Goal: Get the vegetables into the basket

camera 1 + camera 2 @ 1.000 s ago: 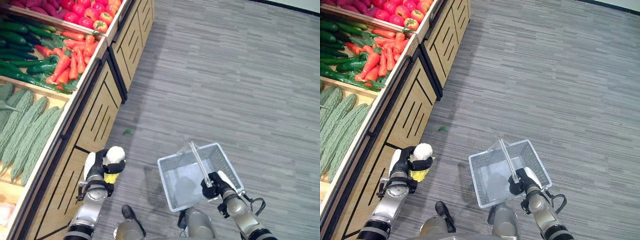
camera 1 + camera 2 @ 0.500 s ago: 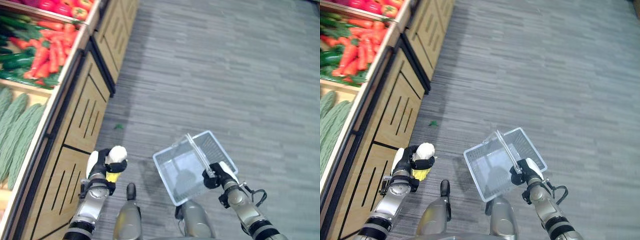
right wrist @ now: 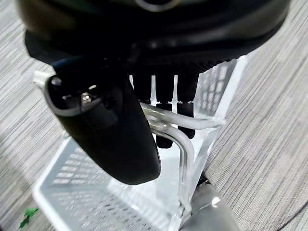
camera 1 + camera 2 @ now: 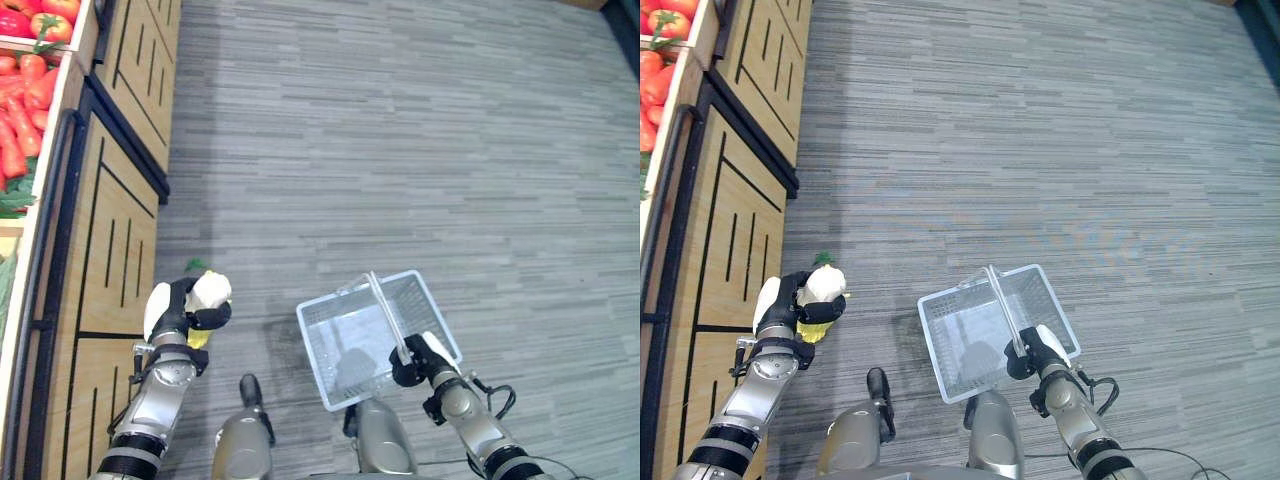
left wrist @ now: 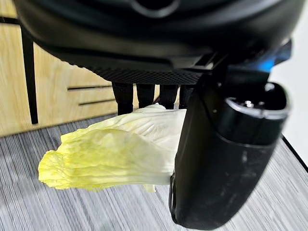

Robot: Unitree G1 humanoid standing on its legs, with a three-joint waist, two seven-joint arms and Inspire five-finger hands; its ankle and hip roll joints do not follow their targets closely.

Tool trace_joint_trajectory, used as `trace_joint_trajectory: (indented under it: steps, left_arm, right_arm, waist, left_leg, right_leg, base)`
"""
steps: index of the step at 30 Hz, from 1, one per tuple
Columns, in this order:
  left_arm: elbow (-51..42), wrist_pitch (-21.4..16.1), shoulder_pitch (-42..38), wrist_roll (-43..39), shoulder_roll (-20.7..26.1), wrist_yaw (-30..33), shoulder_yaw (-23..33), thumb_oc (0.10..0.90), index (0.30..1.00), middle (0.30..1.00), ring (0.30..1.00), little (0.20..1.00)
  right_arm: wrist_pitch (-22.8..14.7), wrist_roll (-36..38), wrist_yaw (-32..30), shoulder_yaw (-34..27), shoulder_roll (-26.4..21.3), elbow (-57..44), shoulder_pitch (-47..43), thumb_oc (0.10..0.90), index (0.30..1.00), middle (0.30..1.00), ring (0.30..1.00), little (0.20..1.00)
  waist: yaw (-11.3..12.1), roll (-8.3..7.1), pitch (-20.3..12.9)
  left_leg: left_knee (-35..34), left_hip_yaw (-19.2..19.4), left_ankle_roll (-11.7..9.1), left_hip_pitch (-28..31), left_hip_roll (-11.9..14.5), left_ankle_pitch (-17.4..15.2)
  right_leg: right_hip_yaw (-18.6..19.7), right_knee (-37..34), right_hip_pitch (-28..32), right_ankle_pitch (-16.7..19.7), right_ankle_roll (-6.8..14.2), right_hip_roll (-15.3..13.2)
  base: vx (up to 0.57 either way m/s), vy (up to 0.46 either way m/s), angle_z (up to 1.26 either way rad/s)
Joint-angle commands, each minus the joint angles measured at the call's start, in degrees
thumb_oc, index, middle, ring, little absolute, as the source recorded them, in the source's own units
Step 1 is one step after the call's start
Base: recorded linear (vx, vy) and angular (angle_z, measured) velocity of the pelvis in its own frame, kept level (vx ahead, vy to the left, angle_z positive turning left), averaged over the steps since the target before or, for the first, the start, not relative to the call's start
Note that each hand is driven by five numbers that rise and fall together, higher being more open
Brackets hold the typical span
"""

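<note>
Left wrist view shows the left hand (image 5: 211, 144) with fingers and thumb curled round a pale yellow-green cabbage (image 5: 110, 154), its leafy tip sticking out past the fingers and its long axis running across the palm. From the head cameras the same cabbage (image 4: 208, 300) sits upright-ish in the hand, white base uppermost and yellow leaves pointing down toward the floor (image 4: 420, 150), beside the wooden cabinet (image 4: 100, 260) of the produce stand, where red vegetables (image 4: 20, 100) lie in a tray. The right hand (image 4: 415, 362) is closed on the clear handle (image 3: 168, 130) of the white basket (image 4: 950, 345), which hangs well apart from the cabbage and looks empty. The risk, as I judge it, is a loose hold on soft leaves: they could slip or tear as the arm swings across, dropping the cabbage on the floor. The hanging basket could also tilt or sway, so the cabbage hits the rim.
</note>
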Motion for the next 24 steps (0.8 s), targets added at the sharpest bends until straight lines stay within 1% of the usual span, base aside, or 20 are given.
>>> trace_joint_trajectory:
  steps: [1,3,5,6,8,10,13,14,15,16,17,20,24]
  left_arm:
    - [-5.49,-2.04,0.72,2.85,1.31,1.15,1.70,0.400,0.300,0.300,0.300,0.300]
    - [-5.30,-1.63,1.46,3.76,1.31,-0.21,1.07,0.400,0.300,0.300,0.300,0.300]
    - [-5.43,-1.54,1.79,4.50,1.42,-1.44,0.44,0.400,0.300,0.300,0.300,0.300]
    - [-5.39,-1.30,1.85,4.93,1.50,-2.18,-0.03,0.400,0.300,0.300,0.300,0.300]
    - [-5.63,-1.58,1.62,5.23,1.32,-3.38,-1.18,0.400,0.300,0.300,0.300,0.300]
    - [-5.64,-1.67,0.78,5.61,0.94,-5.04,-3.10,0.400,0.300,0.300,0.300,0.300]
    - [-4.48,-1.89,0.01,5.03,-0.27,-6.35,-5.17,0.400,0.300,0.300,0.300,0.300]
    - [-4.00,-1.60,-0.56,5.81,-0.39,-6.85,-5.85,0.400,0.300,0.300,0.300,0.300]
    - [-3.82,-1.08,-1.42,7.97,-0.14,-7.55,-6.62,0.400,0.300,0.300,0.300,0.300]
    - [-3.86,-1.03,-1.41,8.01,-0.16,-7.57,-6.64,0.400,0.300,0.300,0.300,0.300]
    - [-3.97,0.02,-2.88,12.27,0.70,-8.59,-7.33,0.400,0.300,0.300,0.300,0.300]
    - [-4.42,0.52,-4.43,17.18,1.50,-10.18,-8.54,0.400,0.300,0.300,0.300,0.300]
    - [-6.07,0.01,-7.64,29.58,3.96,-14.96,-12.42,0.400,0.300,0.300,0.300,0.300]
  right_arm:
    - [-2.08,-1.60,-1.73,-1.08,-2.08,-3.53,-1.22,0.400,0.300,0.300,0.300,0.300]
    - [-1.91,-1.45,-2.14,-1.64,-2.01,-3.88,-1.15,0.400,0.300,0.300,0.300,0.300]
    - [-1.77,-1.26,-2.60,-2.20,-2.06,-4.36,-1.17,0.400,0.300,0.300,0.300,0.300]
    - [-1.51,-1.15,-2.93,-2.71,-2.07,-4.86,-1.24,0.400,0.300,0.300,0.300,0.300]
    - [-1.30,-1.00,-3.66,-3.26,-2.36,-4.79,-1.89,0.400,0.300,0.300,0.300,0.300]
    - [-0.88,-0.53,-3.90,-4.02,-2.88,-4.63,-2.11,0.400,0.300,0.300,0.300,0.300]
    - [-0.29,0.55,-4.35,-4.59,-2.69,-4.83,-2.93,0.400,0.300,0.300,0.300,0.300]
    - [-0.18,0.89,-4.41,-4.76,-2.53,-5.08,-3.21,0.400,0.300,0.300,0.300,0.300]
    - [0.14,1.57,-4.61,-5.24,-2.18,-5.55,-3.38,0.400,0.300,0.300,0.300,0.300]
    - [0.18,1.57,-4.60,-5.26,-2.20,-5.60,-3.34,0.400,0.300,0.300,0.300,0.300]
    - [0.76,1.40,-4.68,-5.12,-1.98,-6.07,-3.56,0.400,0.300,0.300,0.300,0.300]
    - [1.26,1.50,-4.71,-4.78,-1.53,-6.48,-4.37,0.400,0.300,0.300,0.300,0.300]
    - [0.97,0.93,-2.75,-2.56,-2.20,-9.42,-6.54,0.400,0.300,0.300,0.300,0.300]
  waist:
    - [1.57,2.27,-2.79]
    - [1.58,2.19,-3.52]
    - [1.40,2.12,-3.83]
    - [1.24,2.18,-3.81]
    - [1.35,2.49,-3.65]
    - [0.96,3.34,-3.80]
    - [0.35,4.63,-4.59]
    - [0.12,5.05,-4.92]
    - [-0.28,5.71,-5.84]
    - [-0.37,5.72,-5.90]
    - [-0.48,6.69,-7.39]
    - [-0.58,7.54,-8.49]
    - [-0.79,8.82,-10.76]
  left_leg:
    - [-2.76,-0.23,0.50,0.67,0.58,-1.59]
    - [-4.01,0.73,0.38,1.67,0.43,-0.99]
    - [-4.45,1.17,0.38,2.46,0.36,-0.82]
    - [-4.62,0.92,0.38,2.84,0.27,-0.91]
    - [-3.90,0.70,0.46,2.79,0.31,-0.94]
    - [-4.00,-0.16,0.43,3.00,0.14,-0.62]
    - [-5.57,-0.85,0.48,4.35,-0.52,-0.01]
    - [-6.22,-1.09,0.45,4.69,-0.64,0.28]
    - [-7.76,-1.51,0.28,4.98,-0.97,1.49]
    - [-7.97,-1.62,0.27,5.01,-1.01,1.63]
    - [-10.00,-2.09,-0.11,5.89,-1.17,2.74]
    - [-11.76,-2.44,-0.63,6.80,-0.92,3.98]
    - [-13.23,-2.43,-1.48,8.27,0.14,5.04]
  right_leg:
    - [-4.55,1.20,4.45,3.29,6.95,-4.90]
    - [-5.23,0.84,4.72,2.33,6.95,-3.91]
    - [-4.86,0.55,4.26,1.29,6.95,-2.99]
    - [-4.40,0.67,3.73,1.22,6.95,-2.76]
    - [-4.74,0.63,3.98,0.72,6.95,-3.07]
    - [-3.98,1.30,4.29,-1.22,6.73,-2.83]
    - [-4.19,1.89,5.21,-2.56,6.45,-3.22]
    - [-4.26,1.84,5.53,-3.17,6.30,-3.22]
    - [-4.48,1.44,5.75,-3.88,6.00,-3.27]
    - [-4.61,1.42,5.77,-3.90,6.00,-3.29]
    - [-5.11,0.78,6.49,-4.92,5.72,-3.00]
    - [-5.63,0.21,7.39,-5.64,5.39,-2.52]
    - [-5.68,-1.74,9.09,-6.52,4.52,-0.95]
  base:
    - [-0.01,0.051,-0.25]
    - [0.00,0.058,-0.32]
    - [0.01,0.021,-0.37]
    - [0.01,-0.027,-0.27]
    - [-0.01,-0.040,-0.01]
    - [-0.01,-0.013,0.10]
    - [0.00,0.000,0.10]
    - [-0.03,-0.030,0.20]
    - [-0.03,-0.031,0.36]
    - [-0.03,-0.073,0.32]
    - [-0.02,-0.067,0.27]
    - [-0.02,-0.087,0.16]
    - [0.00,-0.099,0.03]
